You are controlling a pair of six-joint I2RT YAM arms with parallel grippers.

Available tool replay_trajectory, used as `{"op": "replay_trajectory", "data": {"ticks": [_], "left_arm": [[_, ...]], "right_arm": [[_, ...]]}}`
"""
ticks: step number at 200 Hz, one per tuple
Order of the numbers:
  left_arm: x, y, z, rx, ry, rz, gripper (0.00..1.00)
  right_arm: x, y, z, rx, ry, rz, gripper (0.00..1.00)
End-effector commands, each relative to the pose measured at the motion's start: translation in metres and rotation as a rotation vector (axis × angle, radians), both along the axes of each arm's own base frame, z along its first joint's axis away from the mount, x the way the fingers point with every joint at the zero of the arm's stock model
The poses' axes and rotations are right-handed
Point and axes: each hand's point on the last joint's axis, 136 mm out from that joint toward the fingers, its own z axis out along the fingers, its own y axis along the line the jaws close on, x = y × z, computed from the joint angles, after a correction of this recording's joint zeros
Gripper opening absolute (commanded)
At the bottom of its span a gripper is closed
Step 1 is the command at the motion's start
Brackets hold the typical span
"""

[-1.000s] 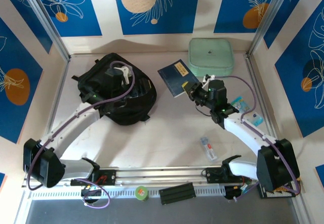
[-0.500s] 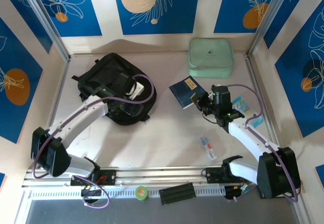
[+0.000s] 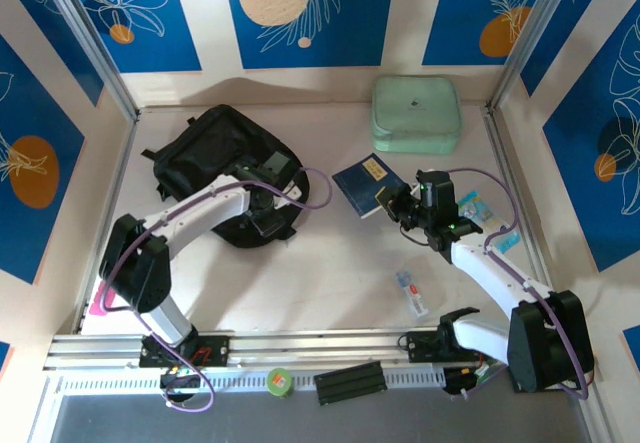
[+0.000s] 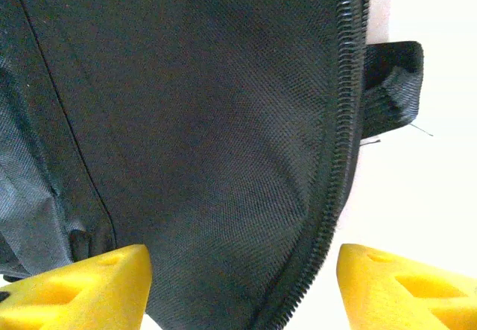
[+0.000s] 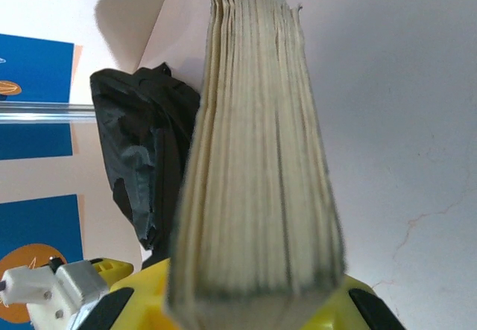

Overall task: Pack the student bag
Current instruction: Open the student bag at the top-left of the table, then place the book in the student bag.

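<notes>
On the table (image 3: 330,263), the left gripper (image 3: 268,221), jaws apart, now sits nearer the student bag (image 3: 215,148) edge; the right gripper (image 3: 392,201) still clamps the book (image 3: 365,176).

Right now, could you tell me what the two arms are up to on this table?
They are packing a backpack. The left gripper is open over the near edge of the black student bag, with its fingers either side of the zipper line and gripping nothing. The right gripper is shut on a blue book, holding it by one edge to the right of the bag, not yet inside. A mint-green case sits at the back, and a small packet lies nearer the arms.
</notes>
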Motion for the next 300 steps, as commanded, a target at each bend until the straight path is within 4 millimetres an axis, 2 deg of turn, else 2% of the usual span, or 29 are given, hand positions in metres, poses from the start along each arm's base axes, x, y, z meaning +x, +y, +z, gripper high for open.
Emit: {"op": "replay_trajectory", "data": {"ticks": [1,22,99,126,150,169,212,231,250,270,300], "left_arm": [[0.007,0.008,0.003,0.1,-0.026,-0.004,0.6],[0.017,0.01,0.004,0.146,-0.055,0.022,0.51],[0.018,-0.008,-0.011,0.19,-0.031,-0.032,0.47],[0.021,-0.012,-0.006,0.176,-0.059,-0.022,0.34],[0.03,-0.012,0.015,0.15,-0.152,0.002,0.2],[0.037,-0.009,0.043,0.11,-0.263,0.033,0.11],[0.037,-0.009,0.106,-0.092,-0.463,0.079,0.07],[0.034,-0.008,0.127,-0.181,-0.544,0.094,0.05],[0.028,-0.012,0.141,-0.283,-0.593,0.073,0.05],[0.021,-0.017,0.145,-0.36,-0.614,0.041,0.05],[0.015,-0.018,0.147,-0.409,-0.622,0.031,0.04]], "right_arm": [[-0.001,0.004,0.003,0.018,-0.018,0.02,0.0],[-0.001,0.004,0.003,0.016,-0.021,0.021,0.0],[-0.003,0.003,0.0,0.016,-0.013,0.013,0.0],[-0.004,0.002,0.001,0.014,-0.016,0.011,0.0],[-0.004,0.0,0.004,0.011,-0.031,0.013,0.0],[-0.005,-0.002,0.01,0.005,-0.059,0.015,0.0],[-0.011,0.003,0.029,0.016,-0.153,0.08,0.0],[-0.014,0.016,0.041,0.05,-0.201,0.153,0.0],[-0.02,0.032,0.049,0.067,-0.225,0.236,0.0],[-0.025,0.054,0.052,0.071,-0.224,0.33,0.0],[-0.029,0.088,0.041,0.059,-0.155,0.426,0.0]]}}
